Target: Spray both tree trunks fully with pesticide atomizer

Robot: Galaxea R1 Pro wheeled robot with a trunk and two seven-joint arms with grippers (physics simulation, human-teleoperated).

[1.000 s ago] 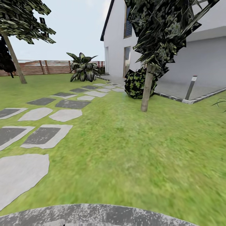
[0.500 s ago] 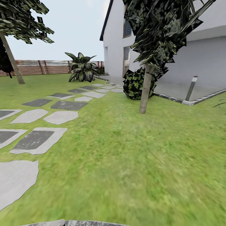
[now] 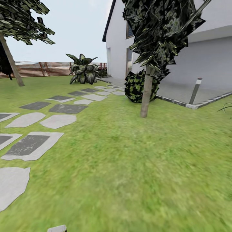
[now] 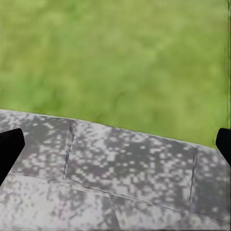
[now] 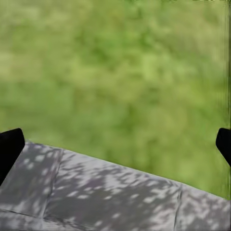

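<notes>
Where the green lawn [image 3: 135, 167] spreads out ahead, a path of flat grey and dark stepping stones [image 3: 32, 145] runs along its left side toward a white-walled house [image 3: 206, 61]. Nearest tree with a pale grey-tan trunk [image 3: 145, 93] stands right of centre on the grass, its dark leafy crown [image 3: 161, 29] overhead; a round dark bush [image 3: 135, 85] sits just behind it. Second tree's leaning trunk [image 3: 11, 62] rises far left, near the brown slatted wooden fence [image 3: 48, 68]. A broad-leaved dark plant [image 3: 83, 69] grows at the path's far end. Thin grey metal bollard [image 3: 195, 91] stands at the corner of the grey paving by the house.

Left gripper [image 4: 115, 144]: black fingertips [image 4: 9, 147] at opposite edges of the wrist view, spread wide, nothing between; speckled grey paving slab [image 4: 120, 178] and grass beneath. Right gripper [image 5: 115, 144]: likewise spread and empty, over the slab edge [image 5: 96, 192] and grass.
</notes>
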